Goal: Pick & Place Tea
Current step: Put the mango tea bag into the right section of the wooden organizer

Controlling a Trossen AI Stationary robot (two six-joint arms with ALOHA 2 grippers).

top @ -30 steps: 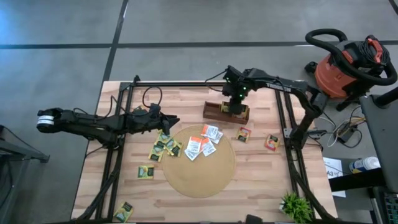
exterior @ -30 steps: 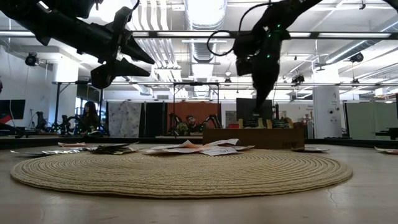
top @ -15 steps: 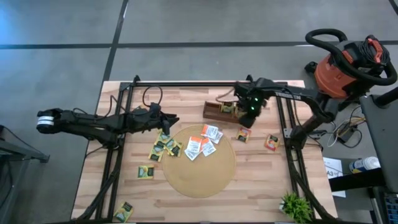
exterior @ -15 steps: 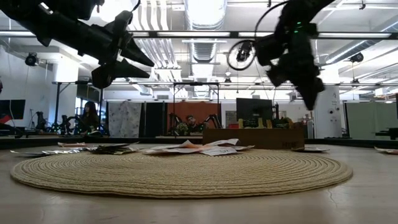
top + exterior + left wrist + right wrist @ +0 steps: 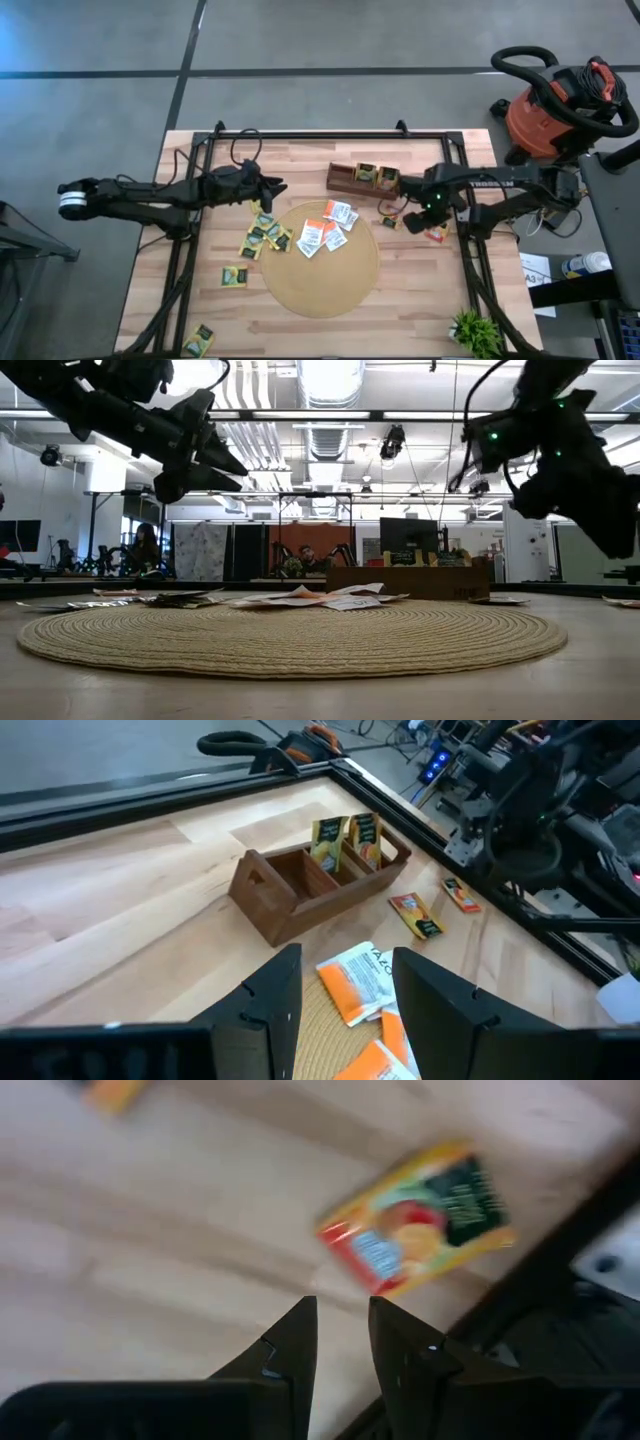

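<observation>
Swinging away from the wooden compartment box, the right gripper now hangs over the bare table near the right-hand frame rail, where a second ago it stood right over the box's end compartments; two yellow-and-green sachets stand upright in those compartments, so I judge that a drop has just been made and the arm is after its next piece. From its own wrist camera the fingers stand a little apart with nothing between them, and an orange-and-green sachet lies flat on the wood just ahead of them; that looks like its target, though which of the two loose sachets near it in the overhead view I cannot say for sure. The left gripper hovers above the table beside the round mat, where it was a second ago; its fingers are partly open and empty. Most of the tea is not yet boxed: a heap of orange and white sachets sits on the mat, a cluster of yellow-green ones lies at the mat's left edge, and one more sits at the near left corner; plenty of trips remain.
</observation>
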